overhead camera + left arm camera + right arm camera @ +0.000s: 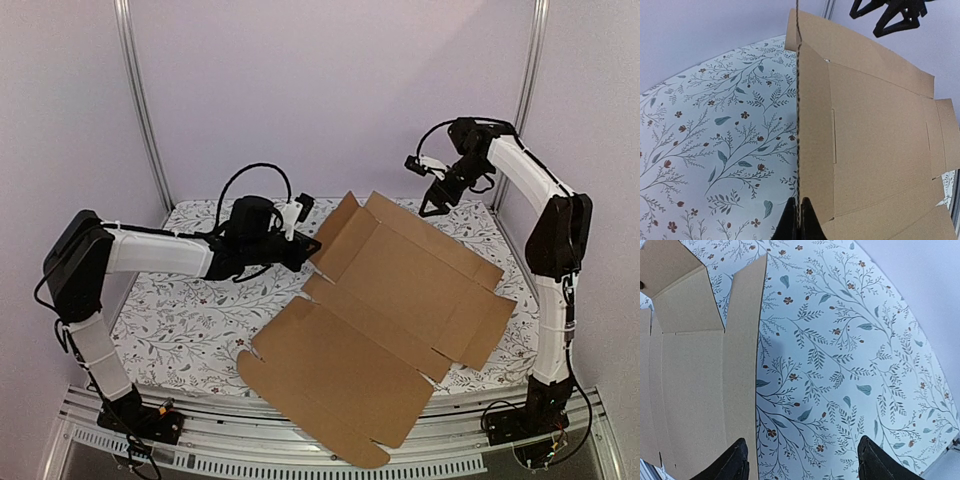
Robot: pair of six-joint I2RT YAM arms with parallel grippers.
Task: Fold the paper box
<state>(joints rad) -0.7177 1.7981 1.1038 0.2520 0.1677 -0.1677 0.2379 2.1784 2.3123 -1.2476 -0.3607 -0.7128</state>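
Paper box (400, 290) lies unfolded on the floral desk (180, 320), its left flap raised.
Left end effector (305, 250) is clenched on that flap (only the left wrist view shows its fingers (790, 227) pinching the cardboard edge-on). Right end effector (437, 205) hangs released over the box's far edge, grasping nothing; its own wrist view shows spread fingers (735, 462).

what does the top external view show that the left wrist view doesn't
Only top external: the left arm and right arm whole, and the near panel of the paper box overhanging the near edge of the floral tablecloth. Only left wrist: the left fingers shut on the edge of a raised side flap. Both: the box, the cloth, and the right fingers open above the far side, holding nothing.
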